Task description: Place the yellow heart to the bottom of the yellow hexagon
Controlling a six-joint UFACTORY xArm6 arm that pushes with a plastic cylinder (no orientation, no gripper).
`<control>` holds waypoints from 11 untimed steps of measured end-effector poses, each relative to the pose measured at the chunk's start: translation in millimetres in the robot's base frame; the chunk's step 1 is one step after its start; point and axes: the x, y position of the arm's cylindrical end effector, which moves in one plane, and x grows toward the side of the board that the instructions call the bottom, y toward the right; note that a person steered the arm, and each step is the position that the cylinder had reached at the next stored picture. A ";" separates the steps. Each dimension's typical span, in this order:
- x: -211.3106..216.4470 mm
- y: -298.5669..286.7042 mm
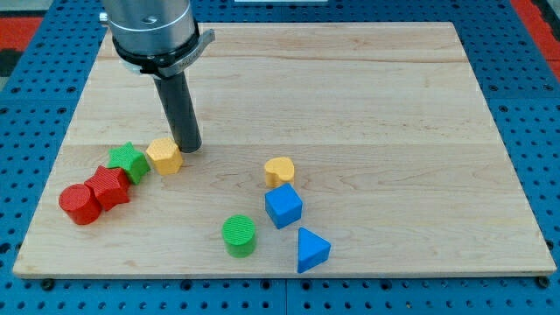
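The yellow hexagon (164,156) lies at the board's left, touching the green star (129,161). The yellow heart (279,171) lies near the board's middle, well to the right of the hexagon and slightly lower, just above the blue cube (283,206). My tip (190,149) rests on the board right beside the hexagon's upper right side, far left of the heart.
A red star and a red cylinder (80,203) sit at lower left beside the green star. A green cylinder (238,235) and a blue triangle (311,249) lie near the bottom edge. The wooden board (394,105) lies on a blue pegboard surface.
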 end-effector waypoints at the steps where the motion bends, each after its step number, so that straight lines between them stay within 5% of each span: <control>1: -5.1 81.9; 3: 33.2 180.1; 4: 55.7 168.1; 9: 32.3 -5.5; 11: 31.9 94.8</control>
